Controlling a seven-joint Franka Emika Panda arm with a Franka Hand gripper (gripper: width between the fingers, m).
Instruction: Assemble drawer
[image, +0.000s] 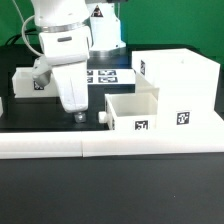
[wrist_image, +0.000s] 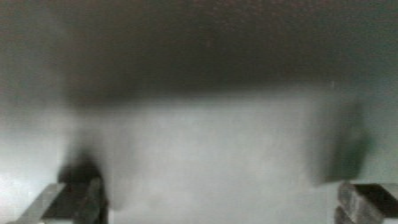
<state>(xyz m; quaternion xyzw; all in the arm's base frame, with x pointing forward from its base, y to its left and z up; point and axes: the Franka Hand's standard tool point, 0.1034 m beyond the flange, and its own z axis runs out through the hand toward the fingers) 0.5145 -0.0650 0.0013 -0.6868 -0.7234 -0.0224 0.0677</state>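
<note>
The large white open shell (image: 178, 85) stands at the exterior view's right. One small open-top tray (image: 134, 110) sits at its left side, tag facing front. The second tray (image: 28, 80) lies at the left, partly behind the arm. My gripper (image: 78, 112) hangs low over the black table between the two trays, just left of the right tray. In the wrist view the fingers (wrist_image: 64, 204) stand wide apart at the frame's corners, so my gripper (wrist_image: 217, 206) is open. A blurred white surface (wrist_image: 214, 150) fills the space between them; I cannot tell what it is.
The marker board (image: 106, 75) lies flat behind the gripper. Long low white border bars (image: 110, 147) run across the table. The arm's body (image: 62, 40) blocks part of the left tray.
</note>
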